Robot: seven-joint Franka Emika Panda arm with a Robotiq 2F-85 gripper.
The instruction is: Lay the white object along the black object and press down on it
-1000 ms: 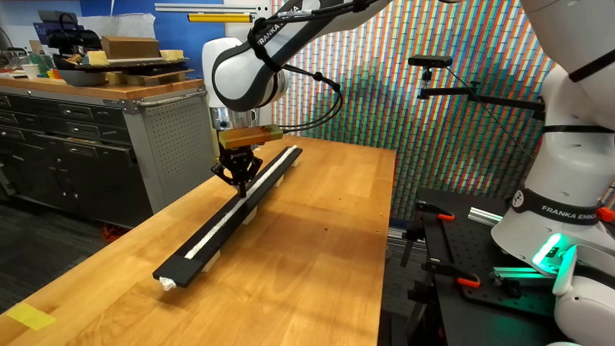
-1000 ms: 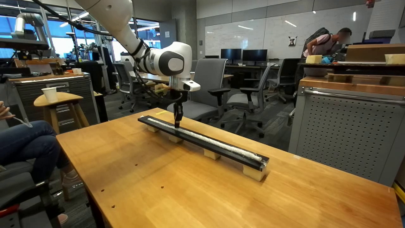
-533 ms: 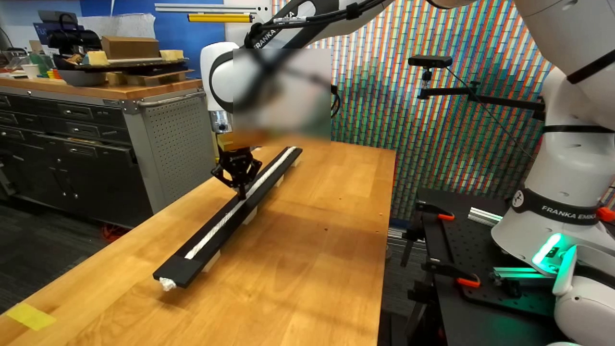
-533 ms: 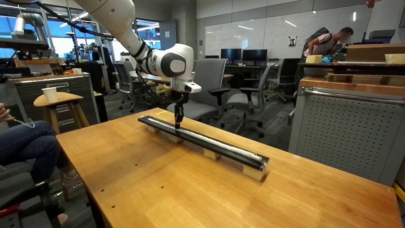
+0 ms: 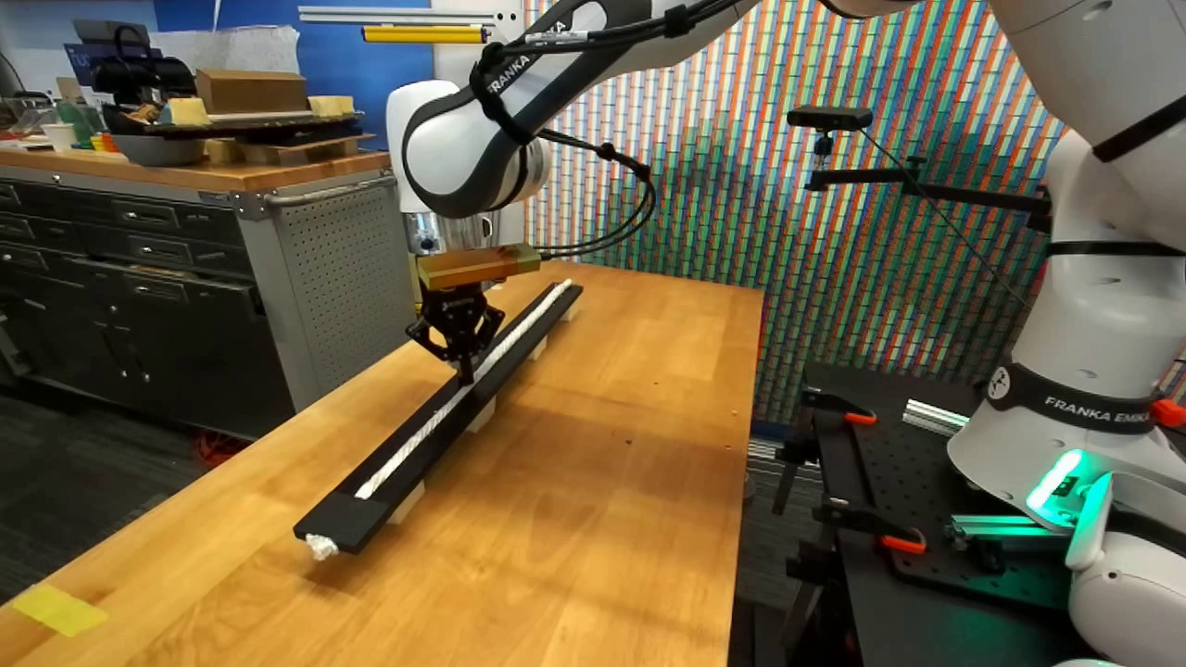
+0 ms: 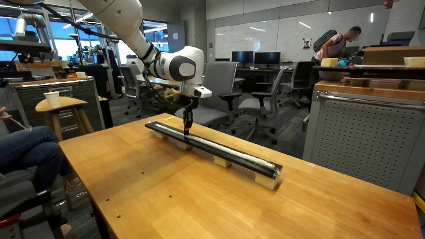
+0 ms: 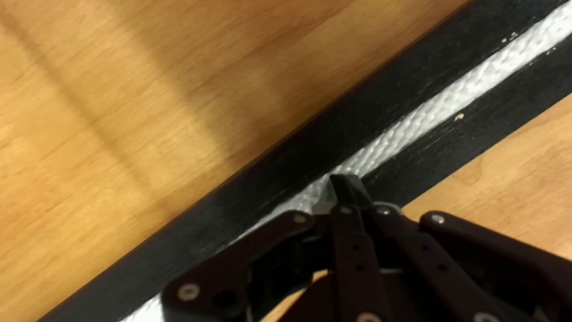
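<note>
Along the rail [image 5: 454, 428], in an exterior view, you've got the cord [image 5: 434, 425], gripper [image 5: 466, 379] planted partway down it. In an exterior view, pale blocks [image 6: 222, 161] prop the rail off the table [image 6: 212, 199]. Wrist view: fingers [image 7: 351, 191] pinched right together, gripping nothing, tips touching the cord.

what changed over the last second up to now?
The gripper sank slightly, tips at the white cord. In an exterior view, the background person shifted left. Nothing was taken hold of or let go. Same as before: gripper shut, white cord lying along the black rail, rail on its blocks.
</note>
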